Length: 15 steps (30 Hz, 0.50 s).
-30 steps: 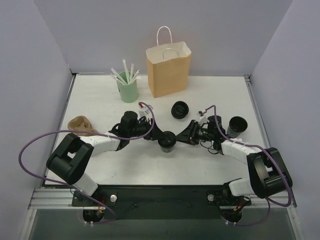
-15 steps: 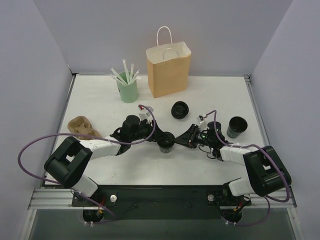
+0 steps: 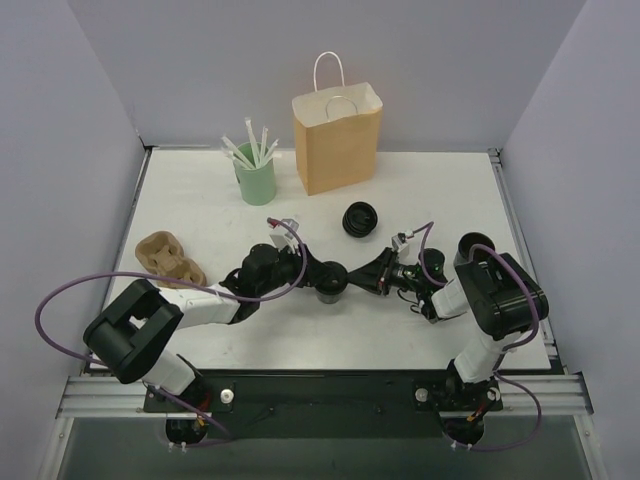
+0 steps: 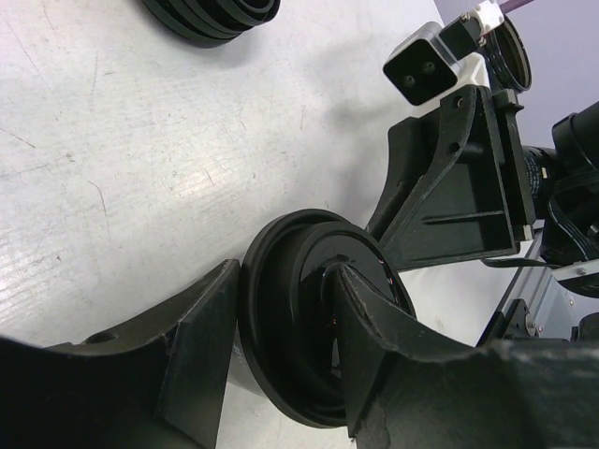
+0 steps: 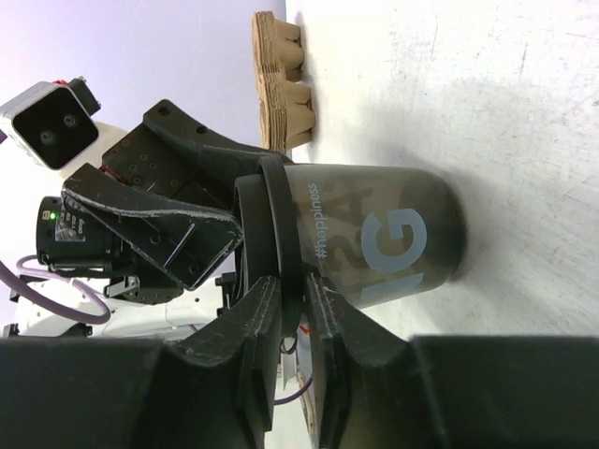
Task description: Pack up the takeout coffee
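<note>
The takeout coffee point(image 3: 331, 285), a small black cup with its black lid on, stands mid-table. In the right wrist view the cup point(image 5: 374, 234) bears pale lettering and its lid point(image 5: 271, 224) sits on top. My right gripper point(image 3: 356, 281) is shut on the lid's rim point(image 5: 292, 285) from the right. My left gripper point(image 3: 316, 276) reaches from the left. In the left wrist view it point(image 4: 290, 281) straddles the lid's edge, one finger point(image 4: 201, 346) outside the cup wall and the other finger point(image 4: 374, 327) over the lid's top.
A brown paper bag point(image 3: 337, 137) stands open at the back. A mint-green cup of straws point(image 3: 256, 180) is left of it. A stack of black lids point(image 3: 359, 219) lies behind the cup. A brown pulp carrier point(image 3: 168, 255) sits at left. A second black cup point(image 3: 470, 245) is partly hidden by my right arm.
My right elbow has risen and swung back while the grippers stay at the cup. My right elbow now covers part of the second cup. The coffee has barely moved.
</note>
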### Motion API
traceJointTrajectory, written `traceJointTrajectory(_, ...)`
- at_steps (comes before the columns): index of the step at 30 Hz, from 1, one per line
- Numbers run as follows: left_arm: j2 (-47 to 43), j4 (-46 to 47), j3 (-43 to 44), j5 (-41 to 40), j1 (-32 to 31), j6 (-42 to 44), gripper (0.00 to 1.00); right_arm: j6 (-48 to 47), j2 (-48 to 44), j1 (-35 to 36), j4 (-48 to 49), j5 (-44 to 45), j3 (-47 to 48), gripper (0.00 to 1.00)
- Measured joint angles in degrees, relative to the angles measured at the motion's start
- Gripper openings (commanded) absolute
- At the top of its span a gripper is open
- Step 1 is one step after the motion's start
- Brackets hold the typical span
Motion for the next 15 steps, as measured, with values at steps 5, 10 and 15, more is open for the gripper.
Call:
traceJointTrajectory(5,-1.36,0.22,-1.44,-1.4,-1.22,-1.25,0.51,-1.4,-2.54,-0.57,-3.28,0.63,-0.11,0.36)
traceJointTrajectory(10,-3.39,-0.59,-2.95,-2.82,-3.74,-3.67,0.5,-6.27,-11.47,-0.98,-11.74,3.67,-0.11,0.41)
traceJointTrajectory(15,-4.7,-1.9,-3.45,-6.93,-7.21,-6.1,0.5,-11.32,-21.79,-0.37,-23.37,7.69,-0.09,0.42)
